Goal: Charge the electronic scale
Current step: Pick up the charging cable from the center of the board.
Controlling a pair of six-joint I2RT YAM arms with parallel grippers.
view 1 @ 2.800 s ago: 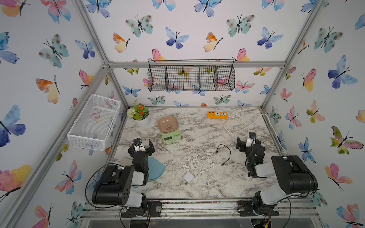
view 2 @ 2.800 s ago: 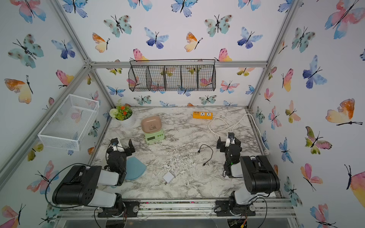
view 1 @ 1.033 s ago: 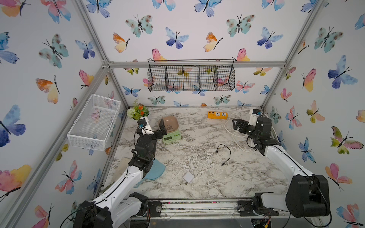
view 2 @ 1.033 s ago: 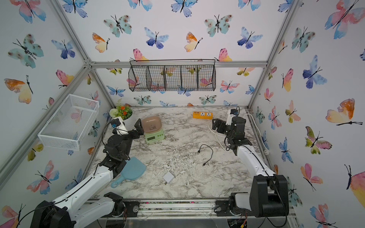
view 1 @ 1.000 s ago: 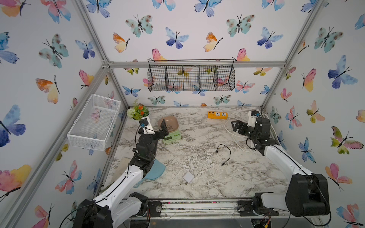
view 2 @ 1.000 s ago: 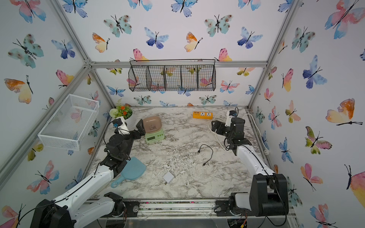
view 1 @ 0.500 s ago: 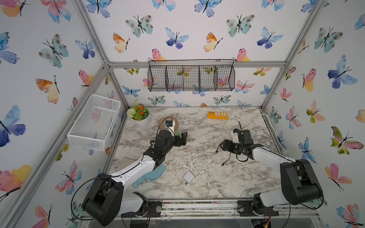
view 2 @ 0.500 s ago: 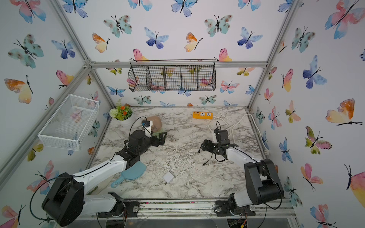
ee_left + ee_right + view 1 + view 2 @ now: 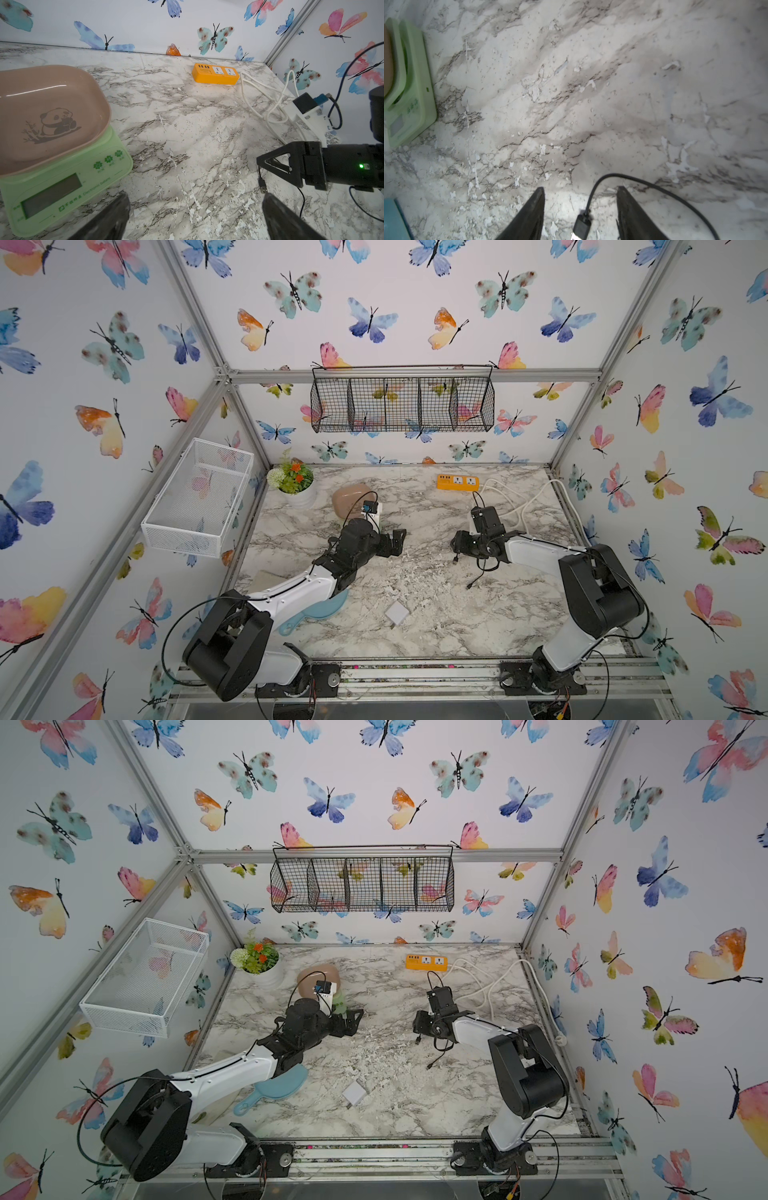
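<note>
Right gripper (image 9: 580, 188) sits low over the marble table (image 9: 457, 626) with its jaws parted and nothing clamped; the plug (image 9: 580, 225) of the black cable (image 9: 633, 178) lies on the surface between the two fingers, with bare marble showing on either side of it, so I judge this to be the line-up for a pinch on the plug body rather than on the limp wire, which would give no control over where the connector points; the rest of the cable trails off in a loose curve across the table. Across from it, the left gripper (image 9: 196, 195) is spread wide and empty, just beside the front corner of the electronic scale (image 9: 68, 180), probably placed there to brace the light scale when the connector is pushed in; the scale stands at the back left of the table, display facing forward, with its pink bowl (image 9: 47, 108) resting on top and partly hidden by the left wrist in both top views. A small dark mark on the scale's side wall, seen from the right wrist, may be the charging port, though it is too small to be sure. Well apart, the orange power strip (image 9: 215, 73) lies by the back wall and the white charger cube (image 9: 397, 612) near the front edge, neither yet joined to the cable.
</note>
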